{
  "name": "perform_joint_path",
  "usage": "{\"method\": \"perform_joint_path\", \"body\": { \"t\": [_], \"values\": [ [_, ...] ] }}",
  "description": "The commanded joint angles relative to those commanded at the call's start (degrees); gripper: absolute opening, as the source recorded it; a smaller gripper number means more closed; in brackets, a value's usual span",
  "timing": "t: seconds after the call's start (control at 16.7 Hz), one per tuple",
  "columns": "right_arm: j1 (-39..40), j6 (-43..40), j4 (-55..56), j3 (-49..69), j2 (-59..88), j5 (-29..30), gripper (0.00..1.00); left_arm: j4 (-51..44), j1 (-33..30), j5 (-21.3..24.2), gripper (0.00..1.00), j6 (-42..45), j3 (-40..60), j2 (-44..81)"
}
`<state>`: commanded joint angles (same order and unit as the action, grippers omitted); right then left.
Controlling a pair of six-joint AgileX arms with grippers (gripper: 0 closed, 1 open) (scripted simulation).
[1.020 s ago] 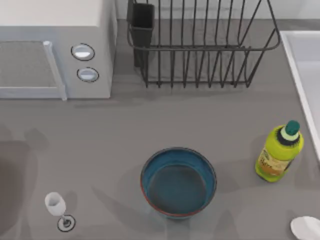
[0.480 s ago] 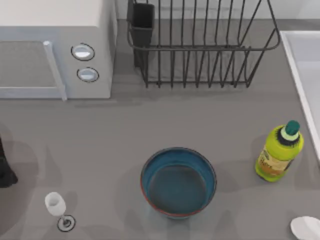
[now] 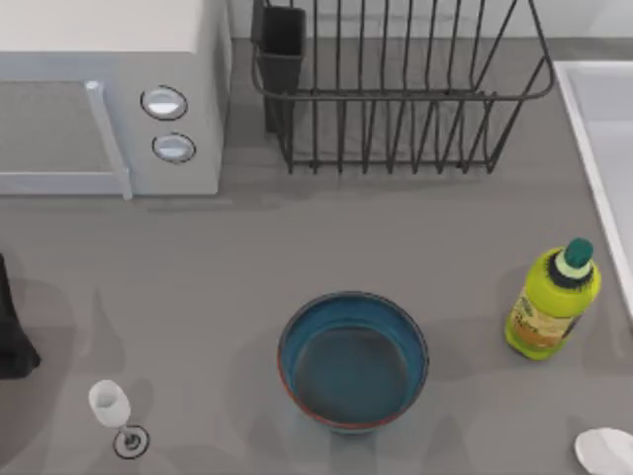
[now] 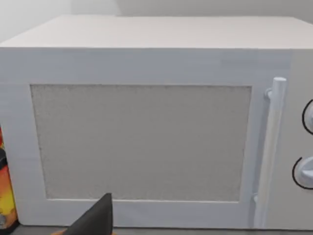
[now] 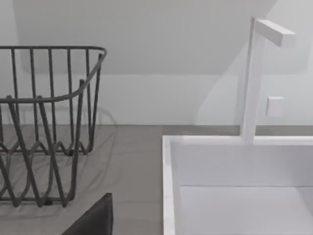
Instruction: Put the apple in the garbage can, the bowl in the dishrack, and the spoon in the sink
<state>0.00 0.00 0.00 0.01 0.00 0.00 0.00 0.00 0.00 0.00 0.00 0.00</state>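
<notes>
Movement is confined to the top view's left edge: the dark left arm has pushed into sight there, where at first only its shadow lay on the grey table. I judge it is only starting its reach, with nothing yet gripped. The left gripper shows in its wrist view as one dark wedge in front of the boxy white microwave; whether that pincer is apart or together I cannot tell. A sliver of orange and red beside the microwave is cut off by the frame, too little to name. Near the arm stands the small white stemmed wine glass, unmoved. At the table's middle the large round bowl, teal-blue inside with a reddish-brown rim, sits upright exactly as before, well apart from the dark wire dishrack with its rectangular cutlery cup behind it. Further right, the yellow-green plastic bottle with a dark green cap has not shifted. The small white plastic spoon lies at the lower right corner, only its oval end visible. The pale rectangular sink with a raised rim is cut off at the right edge. The right gripper is also a single dark wedge, between dishrack and sink; its pincer state I cannot tell.
</notes>
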Motion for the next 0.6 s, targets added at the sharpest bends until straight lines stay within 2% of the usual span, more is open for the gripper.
{"method": "perform_joint_path", "body": {
  "t": [0.3,0.6],
  "values": [
    [7.7,5.6,-6.8,9.0,8.9,0.3,1.00,0.0,0.0,0.0,1.00,0.0,0.0,0.0],
    [21.5,17.0,-22.3,29.3,32.4,0.4,1.00,0.0,0.0,0.0,1.00,0.0,0.0,0.0]
  ]
}}
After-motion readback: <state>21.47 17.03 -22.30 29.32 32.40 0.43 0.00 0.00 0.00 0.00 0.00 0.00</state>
